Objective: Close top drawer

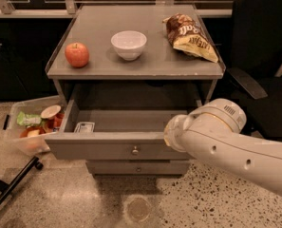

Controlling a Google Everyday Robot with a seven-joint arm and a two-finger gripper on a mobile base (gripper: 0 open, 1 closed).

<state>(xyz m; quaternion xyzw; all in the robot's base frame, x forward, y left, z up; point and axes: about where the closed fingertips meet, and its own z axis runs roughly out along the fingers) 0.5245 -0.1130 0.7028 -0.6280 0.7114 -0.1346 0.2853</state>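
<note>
The top drawer (109,148) of the grey cabinet stands partly open, its flat grey front with a small round metal knob (135,150) at centre. A small white packet (84,127) lies inside at the left. My gripper (171,136) is at the right end of the drawer front, pressed against its top edge, mostly hidden behind my white arm (226,141).
On the cabinet top (98,68) sit a red apple (77,54), a white bowl (128,44) and a chip bag (190,37). A lower drawer (138,167) is below. A clear bin of snacks (31,127) stands on the floor at left, a black chair (259,56) at right.
</note>
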